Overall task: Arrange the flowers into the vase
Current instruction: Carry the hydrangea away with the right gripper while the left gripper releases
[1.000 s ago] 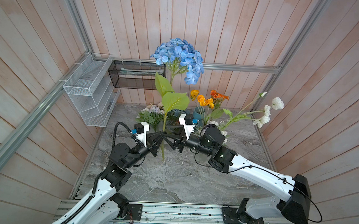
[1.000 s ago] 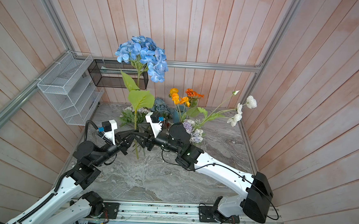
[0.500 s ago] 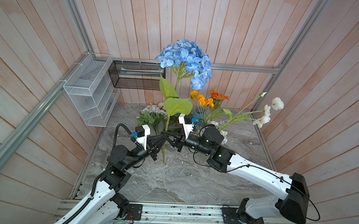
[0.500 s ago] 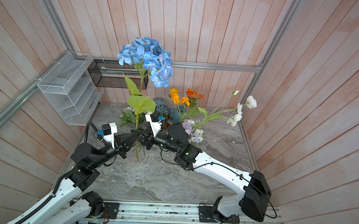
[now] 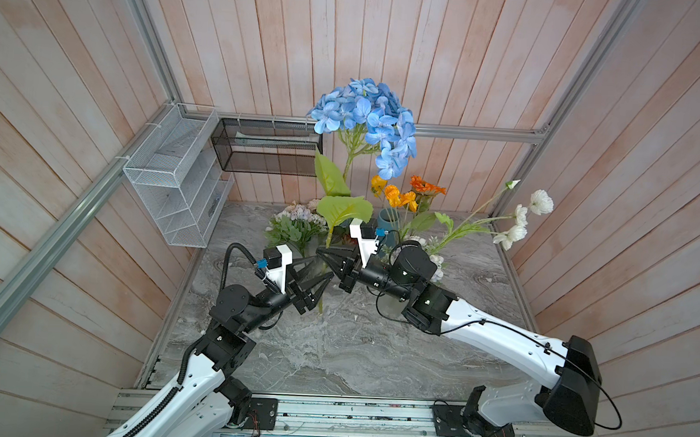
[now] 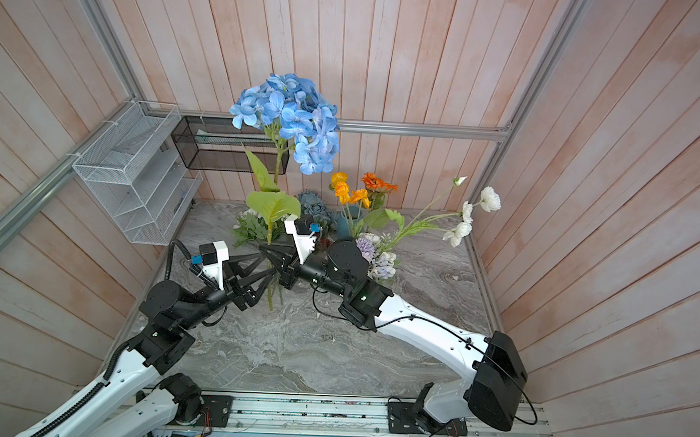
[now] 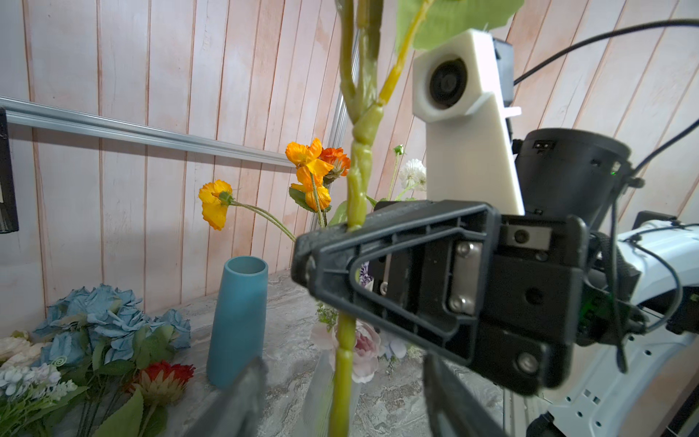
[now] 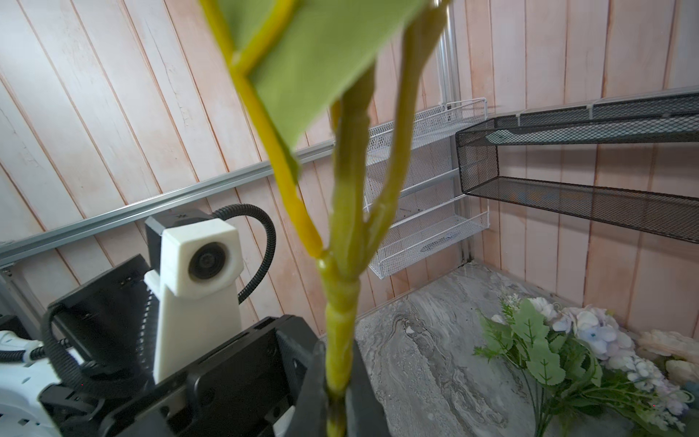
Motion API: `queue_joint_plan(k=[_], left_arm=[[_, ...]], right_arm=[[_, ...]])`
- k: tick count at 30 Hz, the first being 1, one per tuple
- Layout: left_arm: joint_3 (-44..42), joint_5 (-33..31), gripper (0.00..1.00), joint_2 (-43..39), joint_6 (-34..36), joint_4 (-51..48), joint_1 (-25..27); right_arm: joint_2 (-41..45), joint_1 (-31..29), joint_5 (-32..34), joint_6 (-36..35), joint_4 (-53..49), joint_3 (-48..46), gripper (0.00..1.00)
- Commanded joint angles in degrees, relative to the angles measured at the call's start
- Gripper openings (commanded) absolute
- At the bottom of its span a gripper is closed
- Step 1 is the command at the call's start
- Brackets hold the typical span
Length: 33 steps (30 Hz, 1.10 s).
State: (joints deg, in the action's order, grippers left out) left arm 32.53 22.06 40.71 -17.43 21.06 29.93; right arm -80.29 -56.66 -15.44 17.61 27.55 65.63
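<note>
One stem matters here: the blue hydrangea [image 5: 364, 124] stands almost upright, with its bloom at twelve o'clock and its cut end at six in both top views. The right gripper [image 5: 324, 254] is clamped tight on its stem [image 7: 357, 178], below the leaves [image 5: 342, 210]. The left gripper [image 5: 319, 269] is just under it with jaws spread wide — the stem passes between them and I see no contact.

The vase [image 7: 238, 321], a teal cone, stands on the table [image 5: 352, 353] at about two o'clock from the closed jaws. The right arm is therefore the nearer one, and I judge it must lift the stem and carry it that way.

In the top views the right arm covers the lower part of the vase. Whether the stem's lower end touches the table I cannot tell — and the feet of the orange flowers [image 5: 399, 195] are hidden.
</note>
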Motion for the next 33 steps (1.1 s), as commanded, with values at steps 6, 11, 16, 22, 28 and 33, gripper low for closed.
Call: queue_joint_plan(k=[6,11,16,22,28,33], left_arm=[[-7.81,-7.32,1.00,0.72,-5.14,5.64,1.21],[-12.79,-20.78,1.00,5.13,-4.30,11.81,10.85],[-12.80,-28.62,1.00,13.27,-2.66,18.24,19.07],[-6.88,-26.93,1.00,26.41,-1.44,21.93,24.18],[1.15,-24.73,1.00,40.00,0.45,26.59,27.24],[8.77,-23.91,1.00,49.30,1.74,28.69,27.34]], right_arm=[[11.33,2.87,4.87,-0.74,-2.84,-7.71,0.00],[19.95,4.80,6.37,-0.38,-7.25,-13.22,0.00],[26.89,5.81,12.09,0.13,-14.92,-16.92,0.00],[37.30,8.12,22.10,-1.47,-25.73,-21.07,0.00],[44.83,9.47,32.02,-1.44,-32.34,-24.24,0.00],[48.12,9.51,42.79,-0.76,-37.33,-24.23,0.00]])
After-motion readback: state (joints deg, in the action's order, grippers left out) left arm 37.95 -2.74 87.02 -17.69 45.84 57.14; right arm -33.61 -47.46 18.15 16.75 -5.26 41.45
